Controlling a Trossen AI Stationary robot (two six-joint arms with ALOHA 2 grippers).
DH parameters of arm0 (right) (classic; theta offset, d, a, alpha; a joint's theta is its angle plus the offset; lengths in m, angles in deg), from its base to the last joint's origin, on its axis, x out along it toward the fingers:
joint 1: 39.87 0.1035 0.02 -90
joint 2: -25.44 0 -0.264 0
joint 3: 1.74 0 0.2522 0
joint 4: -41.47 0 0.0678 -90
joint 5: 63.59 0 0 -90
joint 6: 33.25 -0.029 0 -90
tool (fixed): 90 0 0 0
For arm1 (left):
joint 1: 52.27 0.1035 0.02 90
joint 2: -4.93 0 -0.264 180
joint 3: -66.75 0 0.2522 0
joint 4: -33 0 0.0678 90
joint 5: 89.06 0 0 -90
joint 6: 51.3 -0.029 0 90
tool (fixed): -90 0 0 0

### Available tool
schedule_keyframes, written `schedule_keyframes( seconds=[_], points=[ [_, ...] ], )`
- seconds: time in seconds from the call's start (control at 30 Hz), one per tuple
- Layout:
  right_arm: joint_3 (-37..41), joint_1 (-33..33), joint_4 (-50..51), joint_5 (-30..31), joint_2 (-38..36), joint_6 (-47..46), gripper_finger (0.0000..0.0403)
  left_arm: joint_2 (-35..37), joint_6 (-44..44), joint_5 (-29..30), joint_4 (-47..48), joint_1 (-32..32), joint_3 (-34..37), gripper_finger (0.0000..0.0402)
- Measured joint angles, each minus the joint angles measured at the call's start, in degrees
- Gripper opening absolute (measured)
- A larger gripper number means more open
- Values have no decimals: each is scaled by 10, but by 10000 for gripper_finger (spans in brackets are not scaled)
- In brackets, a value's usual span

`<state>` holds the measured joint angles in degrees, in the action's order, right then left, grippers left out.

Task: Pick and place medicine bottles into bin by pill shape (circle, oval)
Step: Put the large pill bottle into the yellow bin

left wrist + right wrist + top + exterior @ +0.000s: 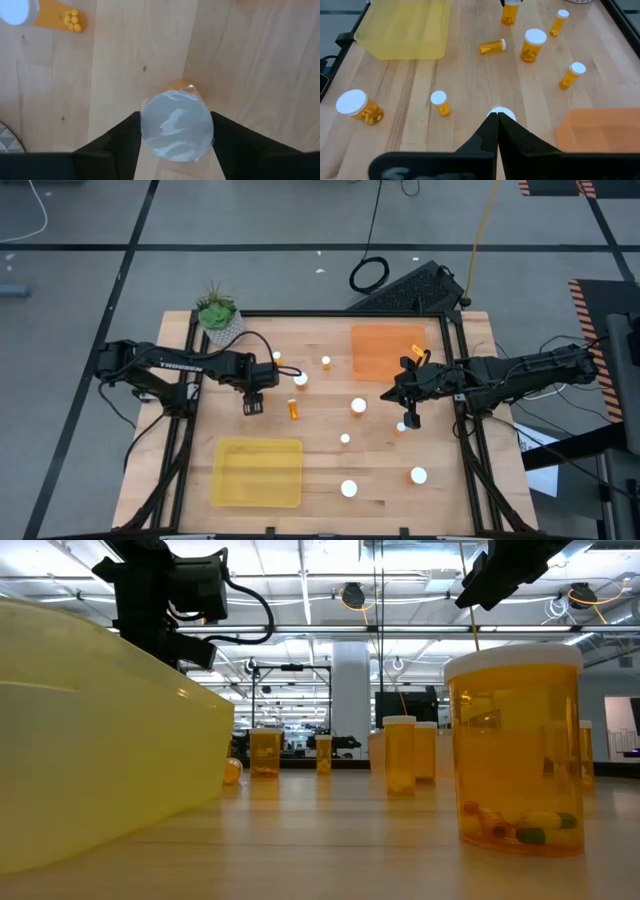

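Left gripper (pixel 176 150) grasping bottle (pixel 177 127) at cap; right gripper (pixel 498 120) clenched, empty. You're handling light, slick plastic—grip below cap.

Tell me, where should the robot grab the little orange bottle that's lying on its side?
Probably the middle of the tipped pill bottle's orange body, coming straight down from above and pinching across its narrow width. It lies flat on the wooden table with bare wood along both long sides, and its white cap points sideways.
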<state>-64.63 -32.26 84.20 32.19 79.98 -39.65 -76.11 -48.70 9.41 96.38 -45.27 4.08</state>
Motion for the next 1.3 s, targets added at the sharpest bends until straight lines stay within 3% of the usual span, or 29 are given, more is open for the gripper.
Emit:
schedule_keyframes(
  seconds=[0.9, 1.3],
  points=[
    [0, 0, 0, 1, 0, 9, 0, 0, 21, -11, 24, -14, -4, 214],
    [0, 0, 0, 1, 0, 11, 0, 0, 57, -7, 116, -68, -95, 215]
  ],
)
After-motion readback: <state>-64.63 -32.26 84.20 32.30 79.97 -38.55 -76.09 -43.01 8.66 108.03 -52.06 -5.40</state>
